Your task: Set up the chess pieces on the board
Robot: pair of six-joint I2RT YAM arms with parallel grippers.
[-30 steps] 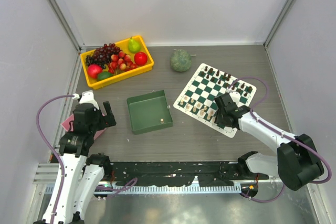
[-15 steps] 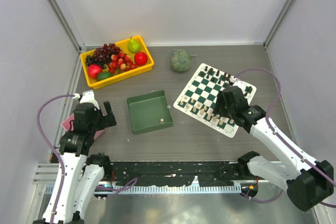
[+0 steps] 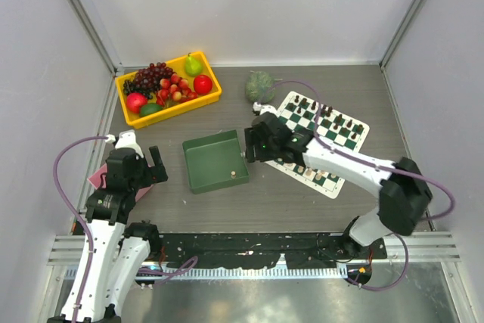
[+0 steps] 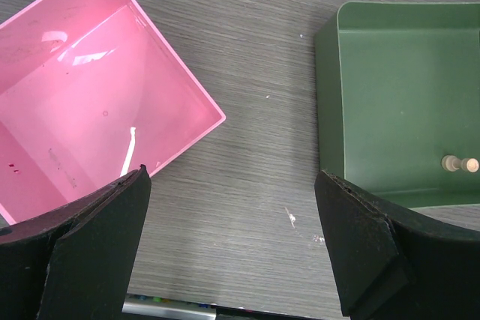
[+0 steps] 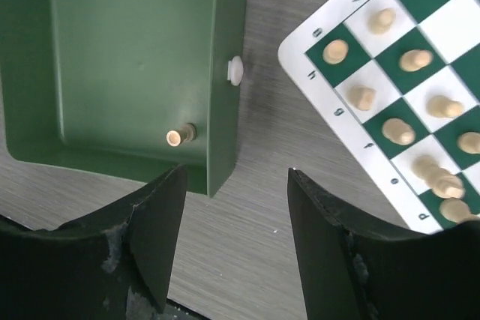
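The right gripper (image 5: pixel 236 200) hovers empty, jaws apart, over bare table between the green tray (image 5: pixel 112 50) on its left and the board (image 5: pixel 360 140) on its right. One cream piece (image 5: pixel 180 136) stands upright in the tray, close to the right wall near the near corner; the other cream pieces (image 5: pixel 397 131) already stand on the board's near-left squares. The pickup probably needs a shift left, then a descent with the fingers set along the wall, since the gap there looks tight
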